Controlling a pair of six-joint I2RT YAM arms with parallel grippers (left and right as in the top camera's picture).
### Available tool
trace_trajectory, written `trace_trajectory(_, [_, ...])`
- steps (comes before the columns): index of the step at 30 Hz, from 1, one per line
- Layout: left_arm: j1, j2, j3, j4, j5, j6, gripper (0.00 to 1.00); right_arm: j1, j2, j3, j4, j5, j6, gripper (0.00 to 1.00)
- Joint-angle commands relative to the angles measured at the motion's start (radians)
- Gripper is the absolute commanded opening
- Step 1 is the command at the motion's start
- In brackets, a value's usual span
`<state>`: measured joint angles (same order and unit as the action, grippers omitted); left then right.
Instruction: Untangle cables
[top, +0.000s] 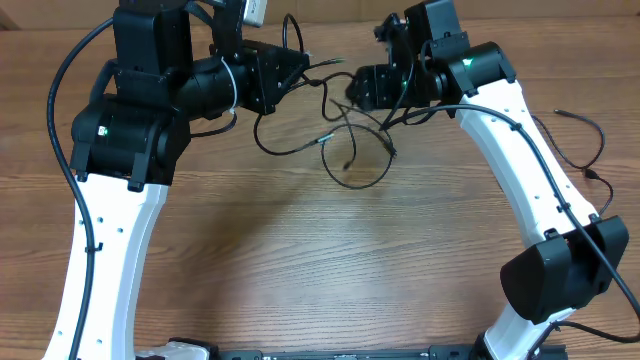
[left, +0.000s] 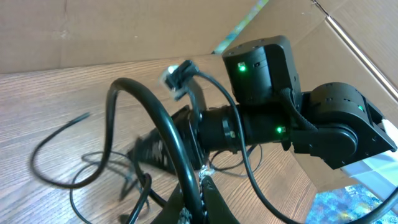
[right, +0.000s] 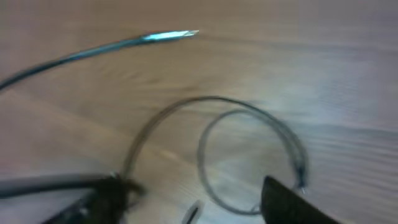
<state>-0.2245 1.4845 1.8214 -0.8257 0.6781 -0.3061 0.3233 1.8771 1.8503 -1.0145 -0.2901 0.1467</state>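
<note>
Item 1: thin black flexible cables (top: 348, 130), a knotted bundle of loops on the wood-grain table (top: 300, 260), lying between my 2 grippers.
Left gripper (top: 300, 68): clamped on 1 strand.
Right gripper (top: 354, 88): jaws apart and empty. It is nearer the knot, with the loops just ahead.

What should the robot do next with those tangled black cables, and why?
Probably close the right gripper on the cable loop in front of its open jaws. The left gripper pinches one cable, so a second hold would let the arms pull the cables apart.
</note>
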Motion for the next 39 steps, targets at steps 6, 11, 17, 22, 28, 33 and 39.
trace_trajectory(6, [0.03, -0.028, 0.022, -0.058, 0.021, 0.043, 0.04, -0.02, -0.001, -0.061, -0.103, 0.688, 0.452, 0.06])
trace_trajectory(11, [0.097, -0.028, 0.022, -0.122, 0.016, 0.083, 0.04, -0.068, -0.001, -0.072, -0.171, 0.701, 0.472, 0.04])
trace_trajectory(17, [0.241, -0.028, 0.022, -0.163, -0.008, 0.09, 0.04, -0.147, -0.001, -0.072, -0.243, 0.755, 0.486, 0.04])
trace_trajectory(22, [0.389, -0.028, 0.022, -0.171, -0.008, 0.09, 0.04, -0.234, -0.001, -0.072, -0.284, 0.757, 0.486, 0.04])
trace_trajectory(28, [0.45, -0.028, 0.021, -0.201, -0.005, 0.09, 0.04, -0.278, -0.001, -0.072, -0.281, 0.586, 0.431, 0.04])
trace_trajectory(33, [0.419, -0.025, 0.016, -0.232, -0.008, 0.09, 0.04, -0.259, -0.001, -0.072, -0.22, 0.195, 0.108, 0.06])
trace_trajectory(39, [0.354, -0.014, -0.008, -0.293, -0.092, 0.105, 0.04, -0.232, -0.001, -0.077, -0.218, 0.176, 0.08, 0.49])
